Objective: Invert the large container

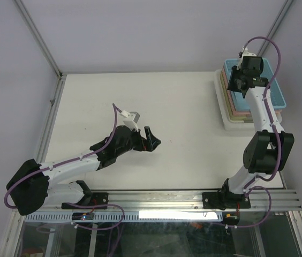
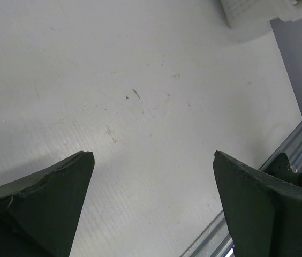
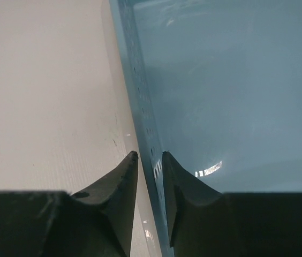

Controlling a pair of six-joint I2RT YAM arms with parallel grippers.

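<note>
The large container (image 1: 277,99) is a light blue tray that lies on top of a stack of trays at the table's far right. In the right wrist view its perforated side wall (image 3: 143,107) runs straight between my fingers, with the glossy blue floor (image 3: 231,91) to the right. My right gripper (image 3: 150,155) straddles that wall at the tray's left rim, one finger outside and one inside, both closed against it; from above the gripper (image 1: 240,81) sits over the tray's far-left part. My left gripper (image 1: 152,140) hovers open over the bare table (image 2: 140,80), holding nothing.
Under the blue tray lie a pinkish tray (image 1: 236,113) and a white one (image 1: 231,124), whose corner (image 2: 247,10) shows in the left wrist view. A metal rail (image 1: 156,198) runs along the near edge. A wall frame (image 1: 52,107) borders the left side.
</note>
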